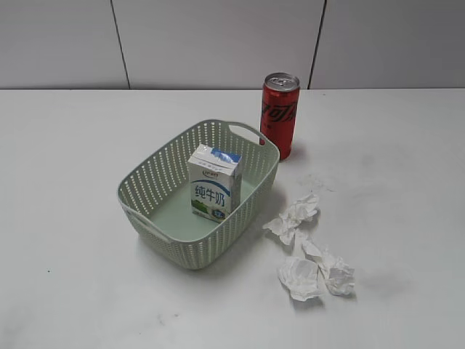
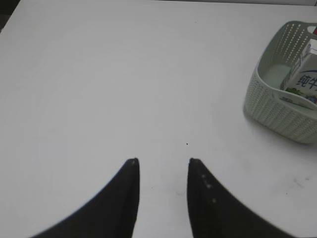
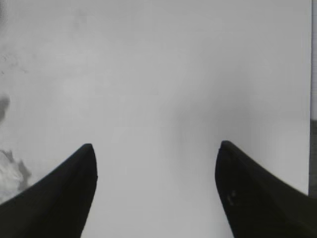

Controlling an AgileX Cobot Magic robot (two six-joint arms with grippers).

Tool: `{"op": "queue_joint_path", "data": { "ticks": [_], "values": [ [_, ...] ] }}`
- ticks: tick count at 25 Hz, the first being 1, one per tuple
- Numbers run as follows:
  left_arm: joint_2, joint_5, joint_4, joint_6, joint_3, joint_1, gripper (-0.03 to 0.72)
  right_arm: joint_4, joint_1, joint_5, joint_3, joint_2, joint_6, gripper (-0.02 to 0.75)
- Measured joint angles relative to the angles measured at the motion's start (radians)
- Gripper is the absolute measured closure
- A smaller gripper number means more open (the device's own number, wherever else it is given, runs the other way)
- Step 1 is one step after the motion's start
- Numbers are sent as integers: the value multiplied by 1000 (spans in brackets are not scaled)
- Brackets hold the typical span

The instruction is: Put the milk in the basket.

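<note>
Left gripper (image 2: 163, 161) and right gripper (image 3: 156, 146) hover with fingers apart, holding nothing. The milk (image 1: 213, 182) stands upright inside the basket (image 1: 156, 182), its far side hidden.

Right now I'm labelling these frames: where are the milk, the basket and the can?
milk (image 1: 212, 195): exterior view, front face with lettering.
basket (image 1: 195, 251): exterior view, near perforated wall.
can (image 1: 278, 116): exterior view, red side.
</note>
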Motion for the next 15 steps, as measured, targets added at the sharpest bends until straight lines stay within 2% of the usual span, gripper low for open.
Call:
{"op": "queue_joint_path", "data": {
  "ticks": [8, 15],
  "values": [
    [0, 0, 0, 0, 0, 0, 452, -17, -24, -17, 420, -384, -7, 148],
    [0, 0, 0, 0, 0, 0, 452, -6, -24, -47, 686, -699, -8, 148]
  ]
}}
